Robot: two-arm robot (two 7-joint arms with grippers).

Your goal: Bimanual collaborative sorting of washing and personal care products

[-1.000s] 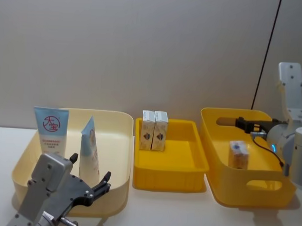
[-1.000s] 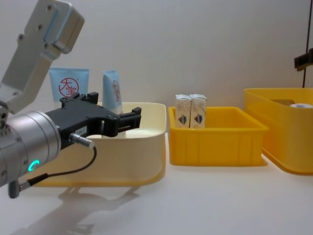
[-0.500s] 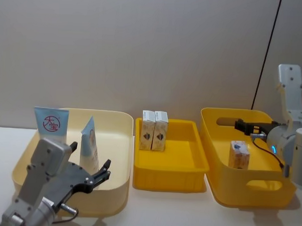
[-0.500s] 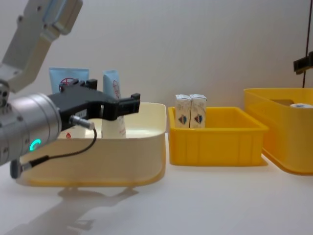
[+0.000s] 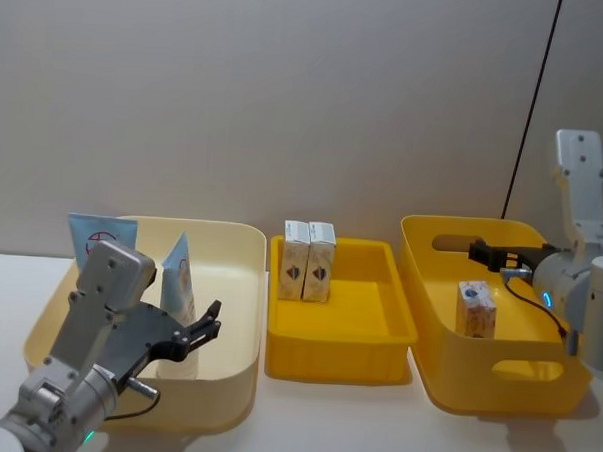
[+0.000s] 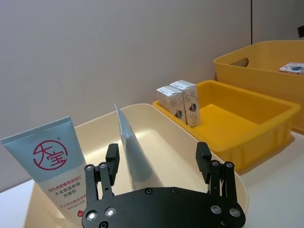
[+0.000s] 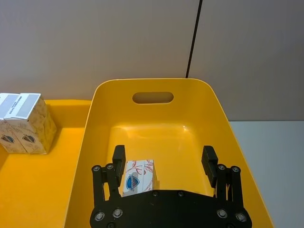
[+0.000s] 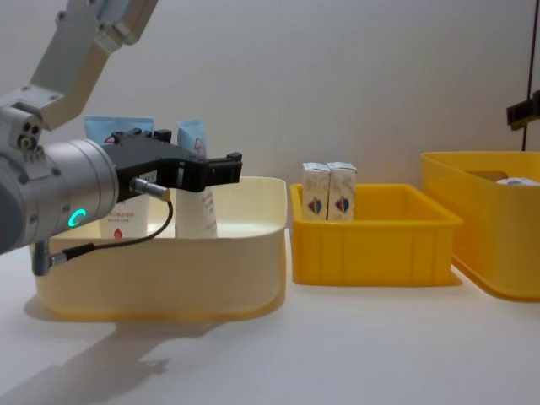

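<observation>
— Where are the products?
— A logo tube and an edge-on tube stand in the left cream bin. A carton pair is in the middle tray, and a lone carton sits in the right bin.
— Finished?
— Probably not; the lone carton looks unsorted. The right jaws hover wide above it, and the left jaws gape, empty, facing the edge-on tube.

Bkgd: plain grey-beige matte wall, no marks, runs across the whole back. Thin dark vertical line goes down it on the robot's right side; seam or cable, can't tell. Smooth white tabletop in front, meets the wall at a straight edge. Light is soft and even w/ no glare; faint blurred shadows on the tabletop in chest view.
</observation>
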